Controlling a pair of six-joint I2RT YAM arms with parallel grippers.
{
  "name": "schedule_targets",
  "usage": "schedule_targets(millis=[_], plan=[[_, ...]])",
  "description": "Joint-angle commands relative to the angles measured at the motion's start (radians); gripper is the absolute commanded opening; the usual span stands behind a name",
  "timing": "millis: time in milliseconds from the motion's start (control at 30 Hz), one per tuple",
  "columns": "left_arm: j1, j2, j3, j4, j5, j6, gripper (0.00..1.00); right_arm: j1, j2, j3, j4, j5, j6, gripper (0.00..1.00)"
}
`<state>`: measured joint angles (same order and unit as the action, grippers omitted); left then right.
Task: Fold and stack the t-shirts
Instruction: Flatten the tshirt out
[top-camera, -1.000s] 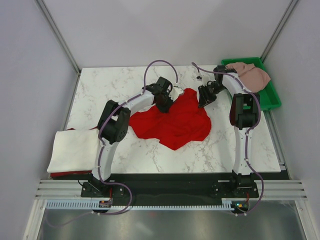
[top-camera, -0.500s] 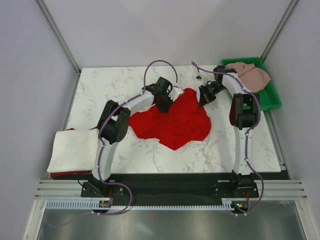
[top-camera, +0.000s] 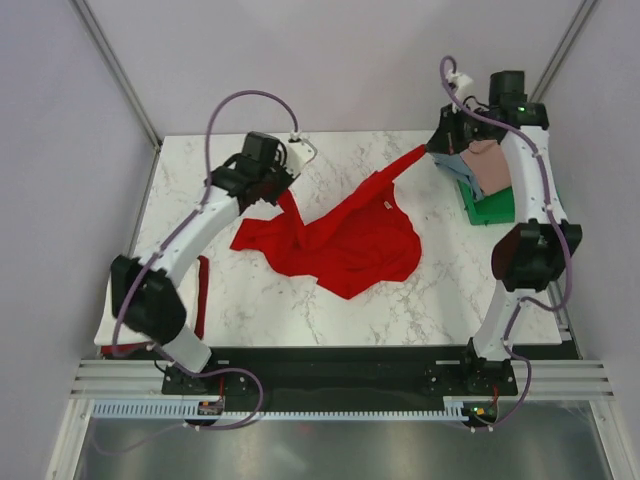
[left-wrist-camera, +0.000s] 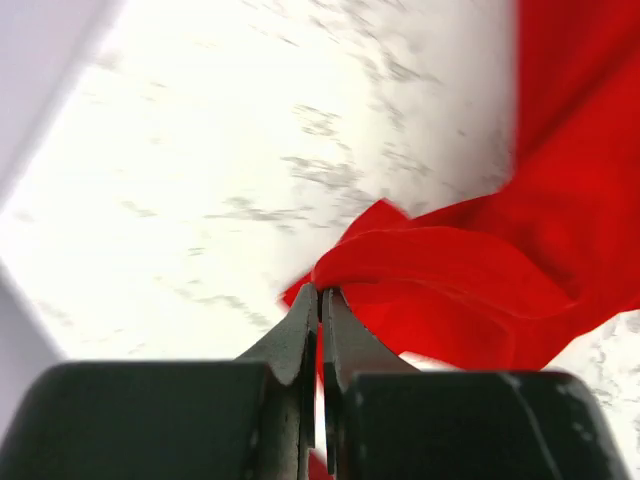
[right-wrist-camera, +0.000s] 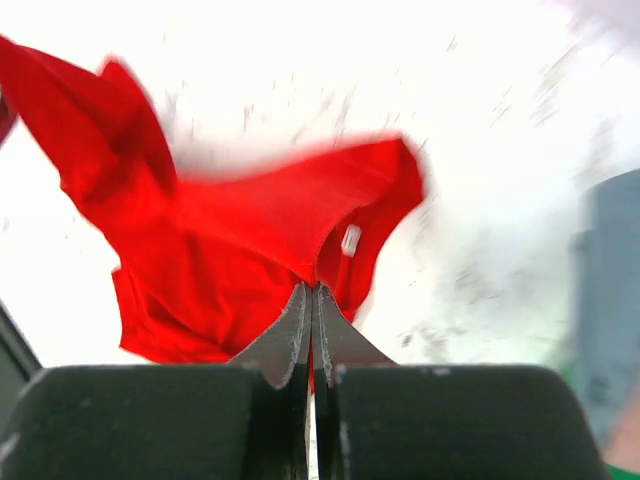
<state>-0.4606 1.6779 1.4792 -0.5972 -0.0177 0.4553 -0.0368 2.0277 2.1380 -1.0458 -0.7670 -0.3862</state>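
Spreading step, by the look of it. The red t-shirt (top-camera: 350, 240) lies just left of the green tray (top-camera: 485, 208), its bulk on the marble and two far corners raised. The left gripper (top-camera: 283, 192), well left of the tray, is pinched tight on one corner. The right gripper (top-camera: 430, 150), over the tray's far-left edge, is clamped on the collar end by the label. Both wrist views show the jaws closed to a sliver on red cloth. The shirt's long axis runs gripper to gripper, sagging between, each arm nearest its own end. A pink t-shirt (top-camera: 497, 162) sits in the tray.
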Motion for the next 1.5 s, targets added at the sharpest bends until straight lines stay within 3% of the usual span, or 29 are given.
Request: schedule_targets(millis=[0,400,733,1100,1467], plan=[[0.010,-0.185,-0.042,-0.024,-0.102,0.095,0.02,-0.023,-0.181,0.000,0.121,-0.055,0.081,0.00],[0.045,-0.575,-0.020,-0.137,-0.191,0.164,0.02,-0.035,-0.576,-0.098,0.214,0.173,0.153,0.00],[0.065,-0.757,0.182,-0.239,-0.179,0.166,0.02,-0.035,-0.840,-0.083,0.245,0.322,0.241,0.00],[0.114,-0.917,0.342,-0.364,-0.064,0.157,0.02,-0.035,-1.052,0.077,0.201,0.440,0.205,0.00],[0.165,-0.928,0.561,-0.431,-0.016,0.189,0.02,-0.041,-1.069,0.319,0.210,0.595,0.202,0.00]])
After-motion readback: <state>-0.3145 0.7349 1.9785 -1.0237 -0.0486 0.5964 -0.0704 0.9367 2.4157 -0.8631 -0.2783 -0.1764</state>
